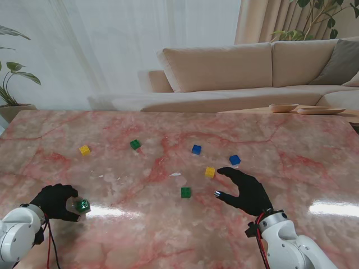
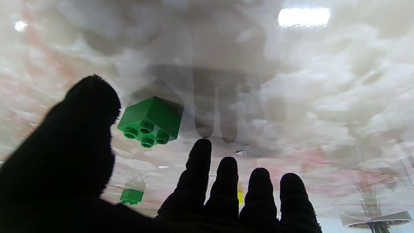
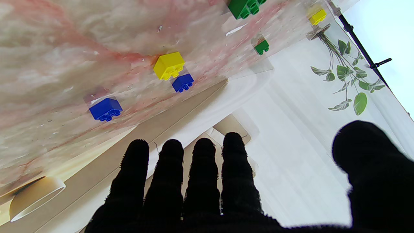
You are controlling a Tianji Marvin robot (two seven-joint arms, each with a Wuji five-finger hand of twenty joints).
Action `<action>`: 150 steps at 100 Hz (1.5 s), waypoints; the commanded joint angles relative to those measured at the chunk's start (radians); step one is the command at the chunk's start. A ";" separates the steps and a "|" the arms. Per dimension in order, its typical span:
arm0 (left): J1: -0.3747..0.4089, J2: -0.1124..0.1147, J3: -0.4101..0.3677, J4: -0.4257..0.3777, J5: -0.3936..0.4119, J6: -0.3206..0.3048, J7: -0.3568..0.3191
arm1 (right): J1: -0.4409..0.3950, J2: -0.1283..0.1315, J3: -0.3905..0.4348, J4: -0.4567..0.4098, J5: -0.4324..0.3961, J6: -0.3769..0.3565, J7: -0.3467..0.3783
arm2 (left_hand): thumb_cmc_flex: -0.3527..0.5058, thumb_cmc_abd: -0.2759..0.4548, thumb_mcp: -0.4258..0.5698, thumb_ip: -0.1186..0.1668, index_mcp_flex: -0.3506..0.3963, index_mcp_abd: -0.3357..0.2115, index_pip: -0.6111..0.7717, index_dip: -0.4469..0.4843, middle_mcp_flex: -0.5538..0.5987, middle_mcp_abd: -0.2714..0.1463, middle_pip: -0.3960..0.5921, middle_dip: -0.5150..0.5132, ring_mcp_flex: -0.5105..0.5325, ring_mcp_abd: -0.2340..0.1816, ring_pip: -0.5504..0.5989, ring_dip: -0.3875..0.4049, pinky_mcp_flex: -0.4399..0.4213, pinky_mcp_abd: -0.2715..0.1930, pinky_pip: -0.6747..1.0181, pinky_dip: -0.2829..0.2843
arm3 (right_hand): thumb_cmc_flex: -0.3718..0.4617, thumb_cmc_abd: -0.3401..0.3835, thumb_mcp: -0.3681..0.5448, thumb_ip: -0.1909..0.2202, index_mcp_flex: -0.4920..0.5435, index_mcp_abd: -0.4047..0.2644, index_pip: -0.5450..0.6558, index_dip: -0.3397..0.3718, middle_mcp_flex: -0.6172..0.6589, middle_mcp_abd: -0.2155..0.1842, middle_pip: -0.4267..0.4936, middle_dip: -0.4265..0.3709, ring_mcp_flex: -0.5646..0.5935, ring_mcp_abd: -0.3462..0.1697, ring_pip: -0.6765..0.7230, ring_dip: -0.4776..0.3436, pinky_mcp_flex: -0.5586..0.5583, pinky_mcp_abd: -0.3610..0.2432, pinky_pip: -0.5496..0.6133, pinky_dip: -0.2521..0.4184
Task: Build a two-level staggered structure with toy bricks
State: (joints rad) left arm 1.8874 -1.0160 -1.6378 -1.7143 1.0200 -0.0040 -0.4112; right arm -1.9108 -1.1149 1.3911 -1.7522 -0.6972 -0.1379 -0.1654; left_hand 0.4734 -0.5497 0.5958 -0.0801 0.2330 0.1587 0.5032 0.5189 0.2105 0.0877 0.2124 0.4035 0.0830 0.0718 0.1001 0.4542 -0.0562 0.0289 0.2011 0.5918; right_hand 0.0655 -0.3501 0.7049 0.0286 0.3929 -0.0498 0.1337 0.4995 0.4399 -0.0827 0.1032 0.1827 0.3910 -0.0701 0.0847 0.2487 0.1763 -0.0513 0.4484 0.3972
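Looking at the lower left of the stand's view, we see a green brick point(image 1: 82, 205) on the marble table point(image 1: 168, 235), right by our left hand point(image 1: 55, 202). The thumb point(image 2: 87, 106) sits beside it and the other fingers are apart, so nothing is pinched. Our right hand point(image 1: 245, 189) is spread wide too, near a yellow brick point(image 1: 210, 172). We think the thumb could bump the green brick away on the shiny top.

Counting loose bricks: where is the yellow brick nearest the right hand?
In the stand view, the yellow brick lies right of centre, just beyond the right hand's fingertips.
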 commanded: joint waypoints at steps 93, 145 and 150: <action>-0.027 -0.010 0.067 0.092 0.017 -0.039 0.141 | -0.026 0.001 0.010 -0.006 -0.002 0.005 0.017 | 0.050 -0.051 0.301 -0.039 0.096 -0.250 0.423 0.299 0.082 -0.060 0.125 0.047 0.040 0.008 0.103 0.045 0.007 0.001 0.084 0.012 | 0.006 -0.002 0.037 -0.037 0.000 -0.022 0.009 0.007 0.005 -0.014 0.002 0.014 0.021 -0.035 0.005 0.018 -0.007 -0.005 0.012 -0.014; -0.037 -0.015 0.087 0.122 0.031 -0.037 0.209 | -0.027 0.002 0.010 -0.009 -0.006 0.006 0.025 | 0.196 -0.043 0.229 -0.106 0.264 -0.366 0.533 0.262 0.181 -0.076 0.159 0.054 0.098 0.008 0.158 0.060 0.012 0.005 0.194 -0.054 | 0.010 -0.003 0.046 -0.042 0.003 -0.024 0.011 0.007 0.005 -0.014 0.003 0.014 0.023 -0.033 0.006 0.019 -0.005 -0.005 0.014 -0.014; -0.038 -0.016 0.090 0.126 0.027 -0.038 0.221 | -0.028 0.002 0.010 -0.010 -0.007 0.006 0.024 | 0.202 -0.032 0.235 -0.103 0.280 -0.373 0.537 0.257 0.191 -0.079 0.162 0.054 0.104 0.007 0.161 0.061 0.014 0.005 0.198 -0.055 | 0.011 -0.003 0.046 -0.043 0.003 -0.025 0.011 0.007 0.006 -0.014 0.004 0.014 0.024 -0.034 0.006 0.019 -0.005 -0.005 0.014 -0.014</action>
State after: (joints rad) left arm 1.8403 -1.0246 -1.5581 -1.6114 1.0508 -0.0424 -0.1983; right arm -1.9273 -1.1128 1.4000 -1.7602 -0.7048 -0.1369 -0.1553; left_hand 0.6071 -0.6166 0.8190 -0.1789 0.4275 -0.1151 0.9934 0.7977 0.3523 0.0316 0.3429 0.4418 0.1597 0.0720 0.2332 0.5034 -0.0436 0.0289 0.3712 0.5441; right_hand 0.0655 -0.3501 0.7306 0.0286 0.3932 -0.0499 0.1346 0.4995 0.4403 -0.0827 0.1060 0.1830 0.3910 -0.0724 0.0852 0.2487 0.1763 -0.0512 0.4499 0.3973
